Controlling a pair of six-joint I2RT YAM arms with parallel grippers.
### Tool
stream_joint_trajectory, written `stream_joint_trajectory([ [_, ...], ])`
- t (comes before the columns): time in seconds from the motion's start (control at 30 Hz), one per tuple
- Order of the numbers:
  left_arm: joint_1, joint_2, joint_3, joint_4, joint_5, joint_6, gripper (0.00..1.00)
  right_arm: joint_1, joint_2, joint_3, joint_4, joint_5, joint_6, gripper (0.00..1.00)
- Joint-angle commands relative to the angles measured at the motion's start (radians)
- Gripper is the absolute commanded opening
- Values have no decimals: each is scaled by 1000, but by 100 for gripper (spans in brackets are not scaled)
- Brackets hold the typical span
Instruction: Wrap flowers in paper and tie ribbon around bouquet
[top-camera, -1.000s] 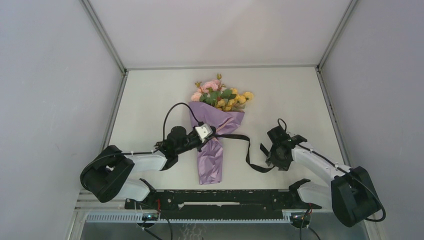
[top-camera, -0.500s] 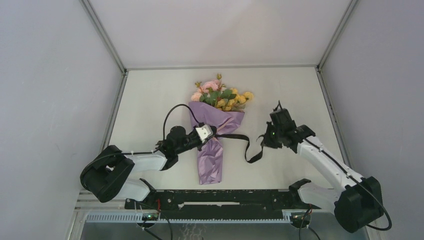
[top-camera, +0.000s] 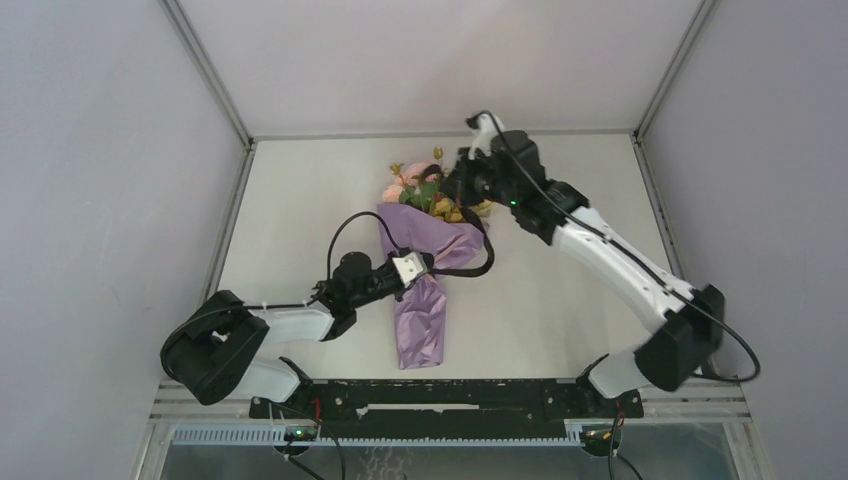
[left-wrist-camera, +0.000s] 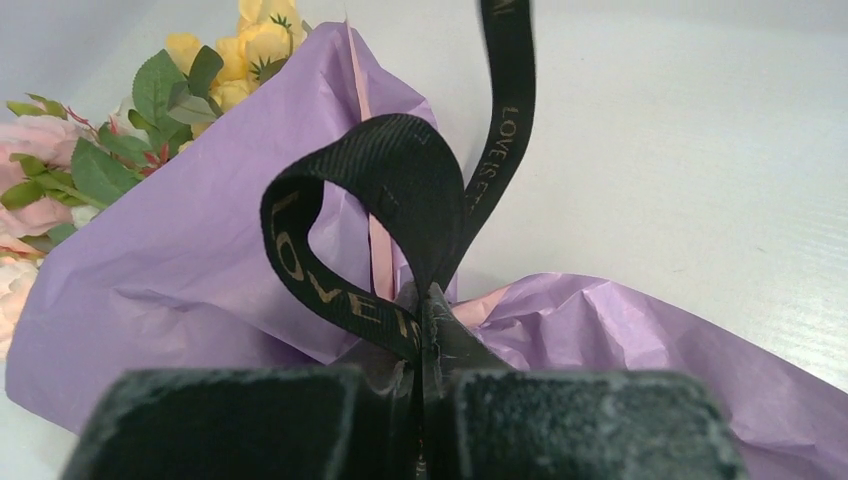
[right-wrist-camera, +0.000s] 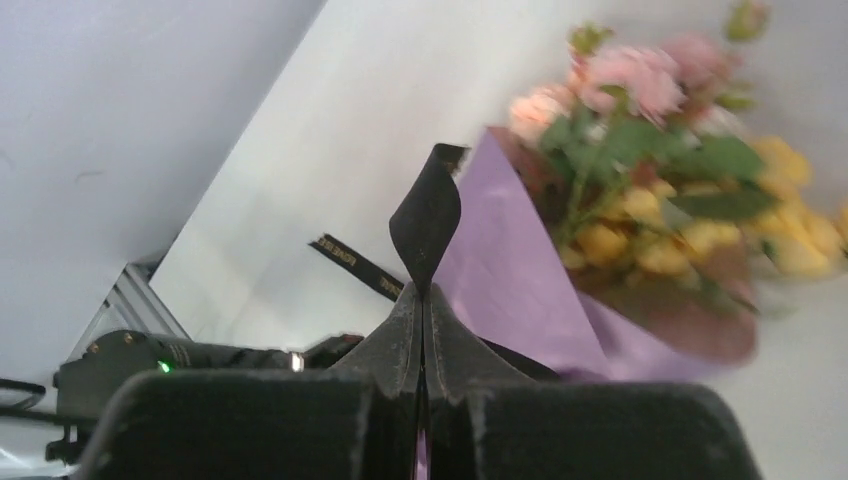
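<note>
Firmly, ribbon (left-wrist-camera: 400, 170) between both jaws

White table (top-camera: 300, 200) w/ bouquet (top-camera: 420, 322) lying mid.

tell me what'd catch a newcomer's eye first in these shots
The lilac-wrapped bouquet lying mid-table stands out first, with pink and yellow flowers bursting from its wide far end. Next comes the black ribbon, pinched at the bouquet's waist by the left hand. From there it curves up to the right hand, which grips it up by the blossoms.
</note>
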Motion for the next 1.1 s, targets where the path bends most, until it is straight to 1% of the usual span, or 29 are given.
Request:
stream_joint_trajectory([
  [0.0, -5, -28, -32, 29, 25, 64, 0, 60, 159, 180, 103, -96, -80, 0],
  [0.1, -1, -43, -47, 29, 24, 75, 0, 72, 247, 254, 131, -125, -68, 0],
  [0.2, 1, -53, -58, 27, 34, 76, 0, 79, 321, 315, 183, -149, -6, 0],
  [0.3, 0, -58, -61, 30, 40, 70, 0, 119, 430, 420, 191, -160, 29, 0],
  [0.43, 0, -66, -65, 35, 42, 74, 0, 182, 575, 573, 107, -180, 22, 0],
  [0.5, 1, -69, -67, 35, 40, 82, 0, 188, 615, 610, 71, -199, 36, 0],
  [0.53, 1, -71, -67, 35, 40, 83, 0, 188, 622, 614, 60, -209, 40, 4],
  [0.57, 1, -72, -69, 35, 40, 84, 0, 185, 624, 614, 50, -214, 35, 12],
  [0.6, 2, -71, -70, 36, 41, 84, 0, 179, 622, 616, 36, -228, 12, 26],
  [0.63, 1, -72, -71, 37, 44, 83, 0, 170, 618, 625, 11, -252, -32, 37],
  [0.7, 0, -73, -74, 38, 48, 82, 0, 150, 600, 659, -73, -289, -140, 54],
  [0.77, 1, -72, -74, 39, 50, 83, 0, 115, 558, 665, -133, -351, -245, 66],
  [0.8, 1, -73, -74, 40, 50, 85, 0, 94, 534, 654, -152, -395, -289, 70],
  [0.87, 1, -73, -72, 41, 52, 88, 0, 43, 471, 589, -158, -501, -364, 74],
  [0.93, 2, -73, -75, 44, 54, 90, 0, -12, 375, 437, -117, -628, -448, 74],
  [1.0, 1, -74, -75, 43, 54, 92, 0, -73, 279, 225, 23, -803, -495, 75],
  [1.07, 1, -74, -75, 40, 53, 94, 0, -130, 189, -7, 257, -995, -513, 74],
])
